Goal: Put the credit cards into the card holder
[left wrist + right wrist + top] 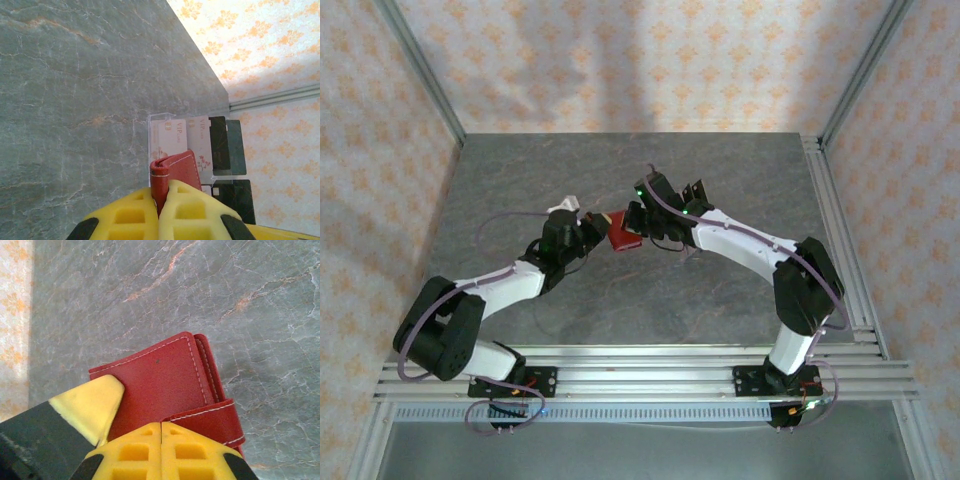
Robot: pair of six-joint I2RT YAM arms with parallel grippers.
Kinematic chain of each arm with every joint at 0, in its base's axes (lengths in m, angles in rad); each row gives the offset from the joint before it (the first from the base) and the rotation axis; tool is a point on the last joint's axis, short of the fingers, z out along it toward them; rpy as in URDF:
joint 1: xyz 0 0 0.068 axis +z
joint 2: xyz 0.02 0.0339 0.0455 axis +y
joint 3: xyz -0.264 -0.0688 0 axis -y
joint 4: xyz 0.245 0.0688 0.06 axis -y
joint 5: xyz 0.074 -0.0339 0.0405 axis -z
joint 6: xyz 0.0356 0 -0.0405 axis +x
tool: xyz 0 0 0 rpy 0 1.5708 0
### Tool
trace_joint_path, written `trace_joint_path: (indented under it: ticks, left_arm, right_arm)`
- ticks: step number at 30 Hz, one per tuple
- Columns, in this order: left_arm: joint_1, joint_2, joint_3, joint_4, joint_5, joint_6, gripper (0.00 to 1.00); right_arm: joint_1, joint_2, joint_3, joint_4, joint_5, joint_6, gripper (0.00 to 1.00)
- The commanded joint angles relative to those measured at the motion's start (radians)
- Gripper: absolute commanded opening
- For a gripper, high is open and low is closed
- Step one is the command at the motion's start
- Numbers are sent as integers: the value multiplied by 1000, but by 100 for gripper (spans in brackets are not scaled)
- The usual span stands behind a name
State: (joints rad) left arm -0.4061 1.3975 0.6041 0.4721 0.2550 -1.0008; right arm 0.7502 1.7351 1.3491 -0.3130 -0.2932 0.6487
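Presently the card holder (622,236), a small red wallet with white stitching, hangs pinched between both hands over the middle of the grey marbled counter (620,160). Whether its lower edge touches the surface I cannot tell. The left hand (588,232) comes in from the left, and in its own wrist view its yellow fingers (190,210) are pressed together on the wallet's folded edge (172,172), which stands up between them. The right hand (638,222) meets it from the other side, its yellow fingers (192,452) clamped shut on the red strap that wraps round the wallet's lower corner (205,417). In that same view a further yellow pad (92,400) on a black backing, apparently the left hand's, lies against the wallet's broad face (160,377). The wallet looks folded closed. Beyond it in the left wrist view, the credit cards (169,137) stand upright side by side on the counter inside what looks like a clear stand (150,122). Two are pale ones printed "VIP", with dark ones (220,142) just beside them toward the patterned wall.
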Motion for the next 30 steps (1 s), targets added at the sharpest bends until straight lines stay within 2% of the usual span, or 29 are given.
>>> trace_joint_path:
  ticks: [1, 11, 12, 13, 14, 15, 21, 30]
  left_arm:
    - [3, -66, 28, -94, -53, 93, 0]
    - [1, -127, 34, -175, -62, 218, 0]
    - [2, -128, 38, -180, -62, 228, 0]
    - [1, -130, 39, -182, -62, 236, 0]
    - [2, -132, 40, -182, -61, 242, 0]
    - [3, -132, 39, -182, -58, 246, 0]
    - [-2, -121, 48, -178, -53, 245, 0]
    - [-16, -114, 62, -174, -52, 248, 0]
  right_arm:
    - [-12, -77, -34, -54, 61, -50, 0]
    - [-78, -137, -112, -19, 18, -67, 0]
    - [-78, -139, -119, 6, -11, -65, 7]
    - [-76, -140, -122, 24, -45, -64, 24]
    - [-72, -138, -118, 28, -65, -65, 34]
    - [-62, -131, -107, 20, -77, -69, 38]
    - [-6, -62, -42, -9, -76, -74, 47]
    - [20, 25, 15, -1, -71, -61, 48]
